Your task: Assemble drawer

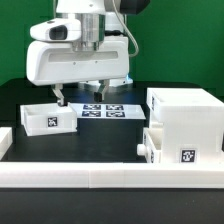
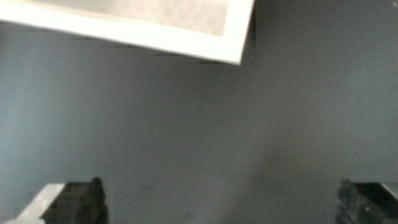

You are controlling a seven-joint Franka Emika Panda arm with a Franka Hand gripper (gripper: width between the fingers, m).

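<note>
The wall (image 1: 15,40) behind is green, and the table (image 1: 110,140) is flat and black, with room between the parts. The big box (image 1: 185,112) sits at the exterior view's right with a little tray (image 1: 162,145) right against it. The other tray (image 1: 45,118) sits at the left. They look light, hard and a bit slippery, so a thin tray side is best to pinch. The gripper (image 1: 80,93) hangs over the table, wide open and holding nothing.

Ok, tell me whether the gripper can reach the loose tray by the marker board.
Probably yes: the gripper hangs open right beside the tray, with nothing standing between them.
</note>
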